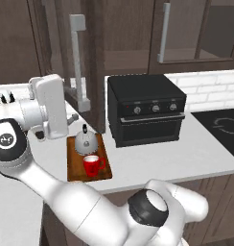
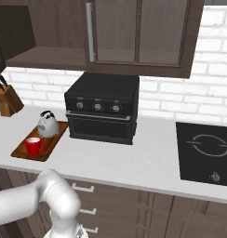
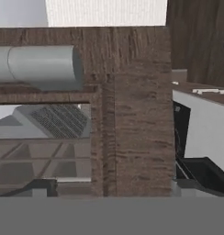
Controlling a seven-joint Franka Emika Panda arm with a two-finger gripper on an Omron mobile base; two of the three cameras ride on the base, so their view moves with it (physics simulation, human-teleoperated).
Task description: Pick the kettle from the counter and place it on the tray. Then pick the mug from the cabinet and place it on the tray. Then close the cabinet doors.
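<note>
Doors (image 1: 80, 57) next: kettle (image 1: 85, 142) and mug (image 1: 92, 165) sit on the tray (image 1: 76, 166), so the claw, fingers apart, should push squarely on the frame.

A home kitchen: white brick backsplash (image 2: 190, 93), dark wood wall cabinets (image 2: 138, 37), black countertop oven (image 2: 102, 109), induction hob (image 2: 206, 151) set into the pale table (image 2: 134, 162), knife block (image 2: 7, 101) alongside.

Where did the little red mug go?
The mug sits on the tray on the counter, just in front of the kettle and left of the black oven.
</note>
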